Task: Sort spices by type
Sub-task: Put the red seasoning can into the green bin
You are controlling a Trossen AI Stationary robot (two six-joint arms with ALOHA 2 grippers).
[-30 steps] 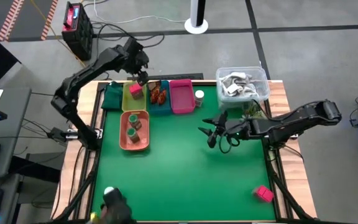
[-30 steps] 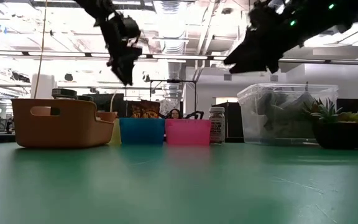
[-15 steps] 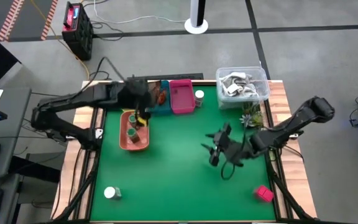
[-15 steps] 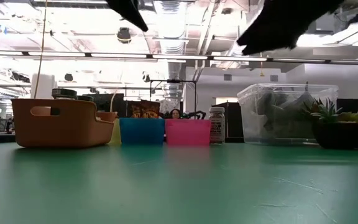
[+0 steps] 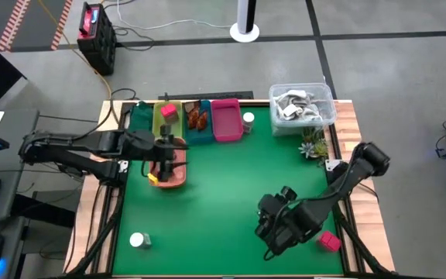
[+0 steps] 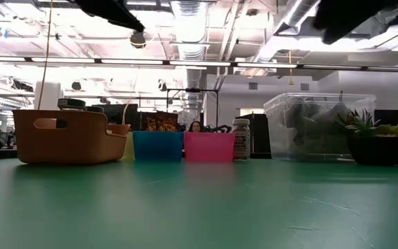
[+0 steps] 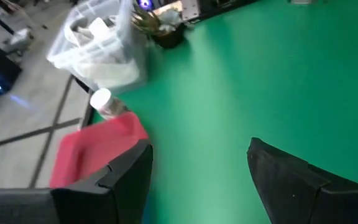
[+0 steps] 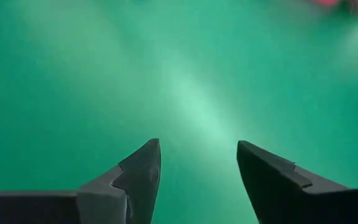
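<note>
My left gripper (image 5: 166, 152) hovers open over the orange tray (image 5: 178, 178) and hides most of what is in it; in its wrist view its fingers (image 7: 201, 146) hold nothing. My right gripper (image 5: 273, 232) is open above bare table (image 8: 197, 144), left of a pink cube box (image 5: 329, 242) that sits on the mat near the near-right corner. One white-lidded jar (image 5: 137, 241) stands at the near left, another (image 5: 248, 118) beside the pink tray (image 5: 224, 122). A pink cube (image 5: 169, 111) lies in the yellow tray, and brown-orange packets (image 5: 198, 118) in the blue tray.
A green tray (image 5: 139, 120) ends the row at the far edge. The clear tub (image 5: 300, 105) and a small plant (image 5: 312, 143) stand at the far right. The middle of the green mat (image 5: 223, 194) is bare. Wooden edges frame the table.
My left gripper has drawn back from over the yellow tray toward the near-left and now stands over the orange tray. My right gripper has swept from the table's middle right toward the near edge, ending close to the pink cube box. A person's hand has set down the near-left white-lidded jar and gone.
</note>
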